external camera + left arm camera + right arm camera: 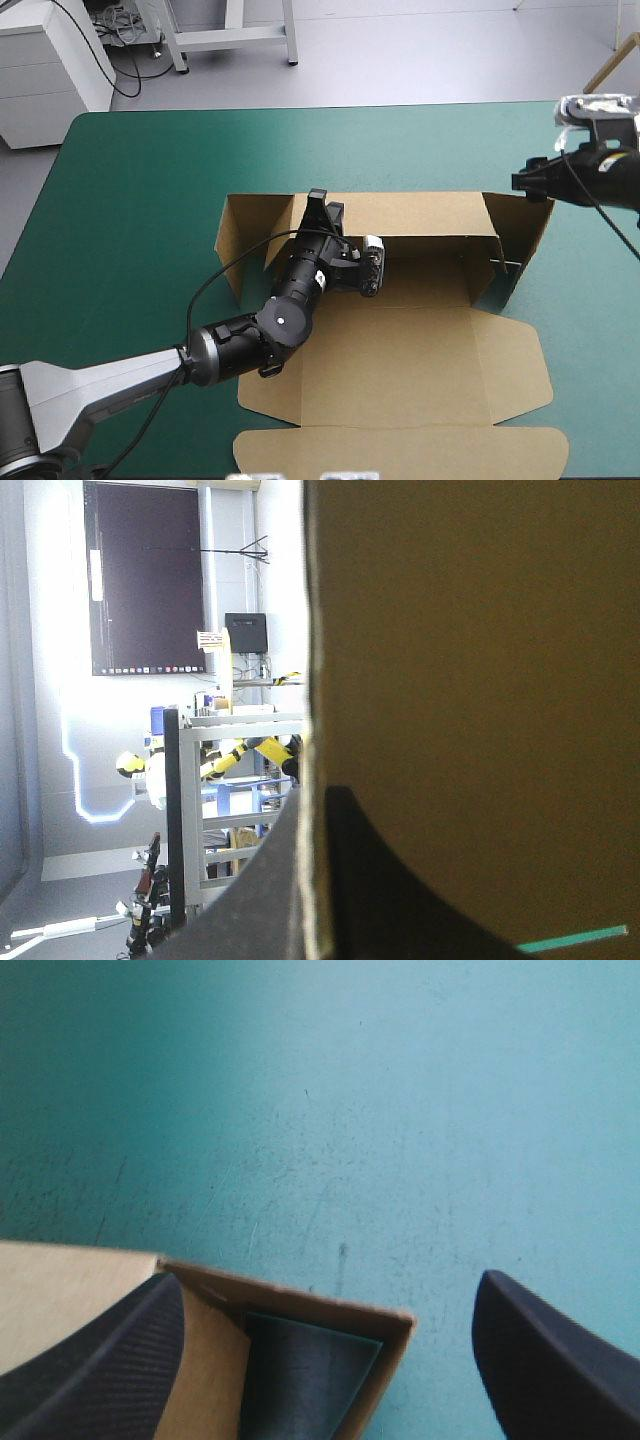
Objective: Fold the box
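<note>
- Two arms work at one box [400, 340]. It lies in the middle of the teal-green tabletop [130, 200], with its long axis running from left to right.
- Its rear wall [420, 215] and both side walls are raised, and the front flaps lie flat toward the robot.
- The left fingers [318, 208] are at the rear left corner, almost closed. In the left wrist view an upright edge of brown board passes between them, so they grip the box.
- The right fingers [535, 183] stand wide apart and hold nothing. In the right wrist view the rear right corner [395, 1320] of the box lies between them. I cannot tell whether they touch it.
- I judge that the next move belongs to the right arm, which is nearer to this corner. The right side wall [520, 240] lies just under its fingers and toward the robot, so they should come down around it.
</note>
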